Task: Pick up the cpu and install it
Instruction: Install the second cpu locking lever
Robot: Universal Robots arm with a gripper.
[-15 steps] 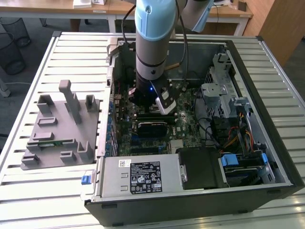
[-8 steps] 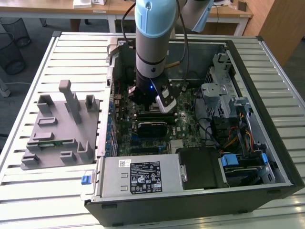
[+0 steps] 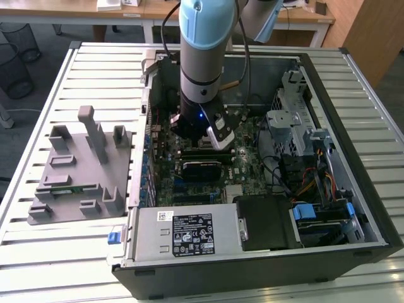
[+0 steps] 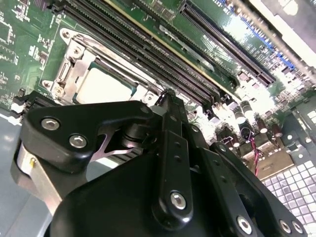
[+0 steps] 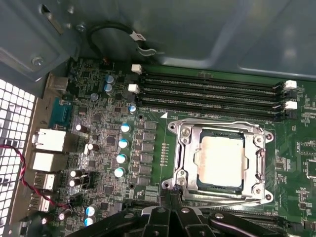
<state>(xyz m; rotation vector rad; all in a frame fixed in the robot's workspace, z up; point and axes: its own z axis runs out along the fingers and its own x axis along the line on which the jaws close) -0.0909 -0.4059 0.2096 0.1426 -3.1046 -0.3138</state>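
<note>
The cpu [image 5: 220, 160] lies flat in the motherboard socket, its silver top showing inside the metal socket frame [image 5: 183, 148]. The second wrist view shows the cpu [image 4: 103, 86] too, just beyond my fingertips. My gripper [image 5: 170, 197] hangs close above the board at the socket's edge, beside the cpu. Its fingers are shut together with nothing between them, and in the second wrist view the gripper [image 4: 165, 96] points at the socket's rim. In the exterior view the arm [image 3: 201, 57] reaches down into the open computer case [image 3: 353, 189].
Black memory slots [image 5: 212, 94] run alongside the socket. Capacitors and rear ports [image 5: 49, 140] stand on the other side. A power supply [image 3: 186, 233], a drive cage [image 3: 303, 126] and cables [image 3: 309, 177] crowd the case. A grey parts fixture [image 3: 79, 170] sits at the exterior view's left.
</note>
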